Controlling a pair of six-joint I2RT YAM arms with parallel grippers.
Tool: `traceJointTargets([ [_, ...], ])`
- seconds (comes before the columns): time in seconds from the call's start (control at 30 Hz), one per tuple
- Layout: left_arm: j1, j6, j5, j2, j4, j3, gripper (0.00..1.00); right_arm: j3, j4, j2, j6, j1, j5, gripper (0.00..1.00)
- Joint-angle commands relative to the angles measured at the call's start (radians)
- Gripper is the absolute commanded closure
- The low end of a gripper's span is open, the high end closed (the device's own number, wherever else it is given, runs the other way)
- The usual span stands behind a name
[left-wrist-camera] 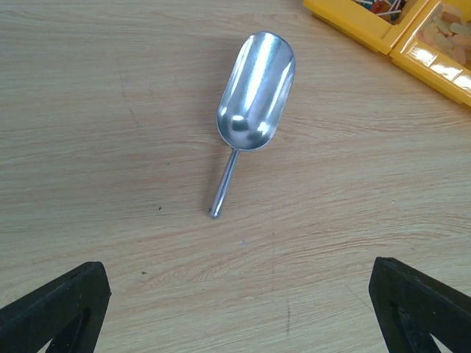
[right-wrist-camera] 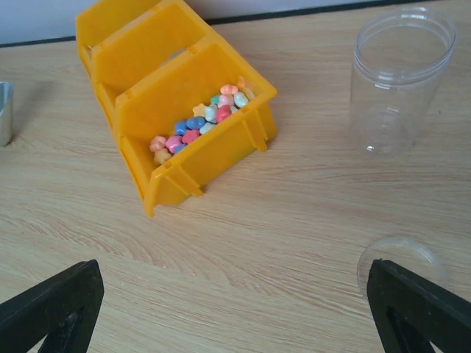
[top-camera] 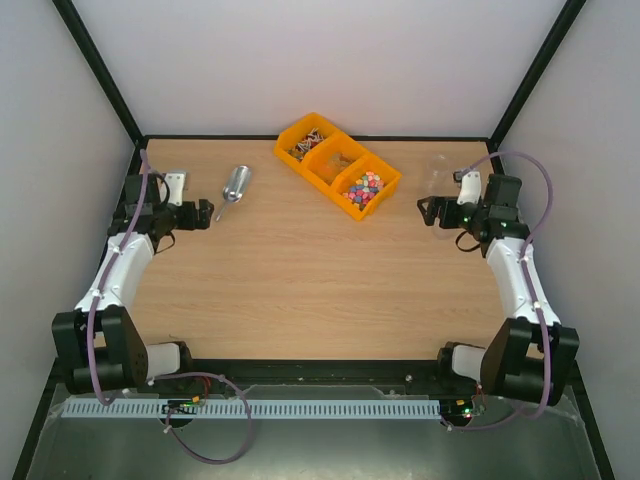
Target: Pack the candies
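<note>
Evidently the packing is only at its opening step. The left gripper (top-camera: 205,213) hangs released beside the scoop (left-wrist-camera: 254,92), which lies on the surface. The candies (right-wrist-camera: 199,121) fill the end compartment of the yellow bin (right-wrist-camera: 210,162), near the jar (right-wrist-camera: 401,73). The right gripper (top-camera: 428,212) gapes empty. Next, the left one must pinch the scoop's thin handle.

A pale tan grain with darker streaks is shown by the flat wooden table (top-camera: 300,270). The orange-yellow plastic three-compartment bin (right-wrist-camera: 206,158) is uniformly bright. Pink, blue, yellow, pale green and red are seen among the small multicoloured blocky candies (right-wrist-camera: 199,125) in its near compartment; pale beige pieces (left-wrist-camera: 450,29) are seen in the middle one. The shiny silver metal scoop (left-wrist-camera: 254,92) is unpatterned. The clear cylindrical plastic jar (right-wrist-camera: 401,81) and the clear round lid (right-wrist-camera: 401,261) are colourless. The left gripper (top-camera: 205,213) and right gripper (top-camera: 428,212) are black.
</note>
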Motion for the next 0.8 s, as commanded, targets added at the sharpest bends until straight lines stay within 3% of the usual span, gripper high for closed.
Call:
traceJointTargets([
  [0.0, 0.007, -0.071, -0.021, -0.041, 0.043, -0.03, 0.01, 0.081, -0.058, 0.089, 0.008, -0.008, 0.001, 0.01],
  [0.13, 0.009, -0.072, -0.024, -0.08, 0.094, -0.064, 0.01, 0.219, -0.093, 0.214, -0.032, -0.027, 0.014, 0.01],
  [0.3, 0.007, -0.033, -0.022, -0.039, 0.042, -0.025, 0.01, 0.387, -0.123, 0.375, -0.09, -0.047, 0.088, 0.01],
  [0.77, 0.008, -0.044, -0.003, 0.034, 0.034, 0.004, 0.0, 0.623, -0.147, 0.68, -0.128, -0.028, 0.155, 0.01],
])
